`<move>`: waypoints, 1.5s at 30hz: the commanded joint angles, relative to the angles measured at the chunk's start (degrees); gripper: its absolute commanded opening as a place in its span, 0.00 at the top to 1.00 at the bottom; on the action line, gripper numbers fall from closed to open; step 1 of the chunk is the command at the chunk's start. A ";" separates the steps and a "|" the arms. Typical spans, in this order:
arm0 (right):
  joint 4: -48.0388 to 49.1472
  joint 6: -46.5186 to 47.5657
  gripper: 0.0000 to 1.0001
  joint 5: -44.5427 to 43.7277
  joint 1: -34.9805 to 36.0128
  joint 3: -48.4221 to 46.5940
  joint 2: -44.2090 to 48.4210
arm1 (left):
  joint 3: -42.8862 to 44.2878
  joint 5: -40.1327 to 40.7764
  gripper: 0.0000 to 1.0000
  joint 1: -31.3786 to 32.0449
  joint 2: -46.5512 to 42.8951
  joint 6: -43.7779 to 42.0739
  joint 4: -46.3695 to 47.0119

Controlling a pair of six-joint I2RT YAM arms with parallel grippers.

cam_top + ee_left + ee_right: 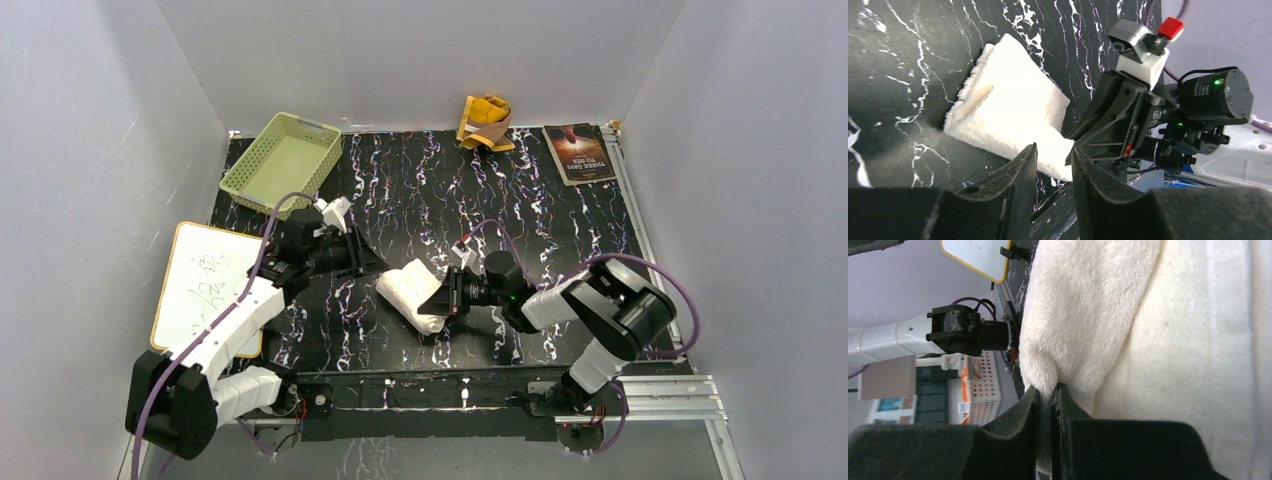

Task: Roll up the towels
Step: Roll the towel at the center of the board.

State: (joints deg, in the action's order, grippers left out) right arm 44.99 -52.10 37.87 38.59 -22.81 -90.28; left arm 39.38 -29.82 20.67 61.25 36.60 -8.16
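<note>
The cream-white towel (410,292) is lying mid-table, its long axis running diagonally from far-left to near-right. The right gripper (1048,395) is pinching a fold of it, jaws almost closed. The left gripper (1054,157) is hovering beside it, slightly parted and holding nothing. The mustard-yellow towel (485,122) is sitting crumpled at the far edge, well apart from the green basket (285,160).

Even, diffuse white light from above; shadows on the bench (560,220) soft and short. Wrist views: left jaws and right jaws dark, soft-focused in the foreground. The cream towel (1148,340) just beyond the right jaws is bright, near overexposure, pile resolved. Background past the left jaws slightly blurred.
</note>
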 commanded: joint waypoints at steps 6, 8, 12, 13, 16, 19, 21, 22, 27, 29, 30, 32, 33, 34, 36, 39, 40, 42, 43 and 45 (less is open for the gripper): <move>33.78 -17.68 1.00 6.00 -1.17 6.11 -13.30 | -1.28 2.40 0.71 7.69 9.32 5.57 11.76; 36.54 -19.22 1.00 5.98 -1.47 6.52 -16.15 | -2.12 2.61 0.71 8.80 11.33 6.65 14.04; 39.53 -20.55 1.00 5.88 -1.75 6.72 -19.37 | -4.93 2.63 0.73 10.27 15.75 10.04 19.98; 38.98 -20.40 1.00 5.82 -1.77 6.60 -19.69 | -5.74 2.58 0.74 10.73 16.71 10.93 21.73; 34.24 -17.75 1.00 4.86 -1.78 5.80 -19.09 | -7.64 3.65 0.75 12.46 20.83 12.85 26.07; 24.85 -12.23 1.00 4.07 -1.76 4.02 -17.19 | -9.09 5.55 0.77 14.00 25.19 13.04 28.76; 17.82 -7.83 1.00 3.59 -1.78 1.61 -15.21 | -9.75 6.12 0.78 14.38 28.01 12.83 30.62; 12.99 -4.97 1.00 3.04 -1.76 0.18 -13.80 | -10.03 6.22 0.79 14.48 29.18 12.82 31.38; -18.16 13.97 0.46 -6.96 -1.52 -7.21 -2.33 | -9.15 8.47 0.80 14.58 32.23 10.07 28.25; -28.23 20.42 0.38 -12.73 -1.51 -9.89 1.99 | -8.23 9.37 0.81 14.54 32.48 8.29 25.72; -32.70 23.38 0.36 -15.38 -1.58 -11.09 4.06 | -7.84 9.72 0.80 14.57 32.56 7.65 24.72; -40.66 28.90 0.35 -20.41 -1.43 -14.20 7.73 | -7.42 10.29 0.81 14.53 32.84 6.81 23.32; -43.77 32.16 0.35 -22.61 -1.29 -15.48 9.46 | -7.41 10.45 0.81 14.50 32.93 6.48 22.94; -46.75 34.60 0.34 -24.80 -0.67 -16.76 10.96 | -7.43 10.55 0.81 14.49 33.00 6.35 22.79; -52.11 39.78 0.34 -30.18 2.13 -19.15 13.63 | -7.75 10.66 0.81 14.49 33.34 6.38 22.86; -55.25 45.49 0.34 -40.80 10.23 -20.49 16.34 | -8.30 10.58 0.81 14.49 33.86 6.91 23.54; -55.05 46.02 0.34 -43.08 12.77 -20.11 17.04 | -8.34 10.51 0.81 14.49 34.04 7.03 23.73; -53.15 46.00 0.34 -47.42 18.30 -18.51 17.93 | -8.30 10.33 0.81 14.51 34.42 7.29 23.97; -51.63 45.99 0.34 -49.31 20.70 -17.51 18.11 | -8.19 10.24 0.81 14.49 34.61 7.34 23.98; -48.92 46.42 0.33 -53.22 25.07 -16.09 17.53 | -7.78 9.91 0.81 14.49 35.02 7.35 23.78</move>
State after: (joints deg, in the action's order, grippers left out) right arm -5.56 -10.35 -2.83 57.25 -40.82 -73.67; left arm 33.15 -24.71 35.11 92.82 46.74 24.05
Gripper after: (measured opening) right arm 0.664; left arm 0.184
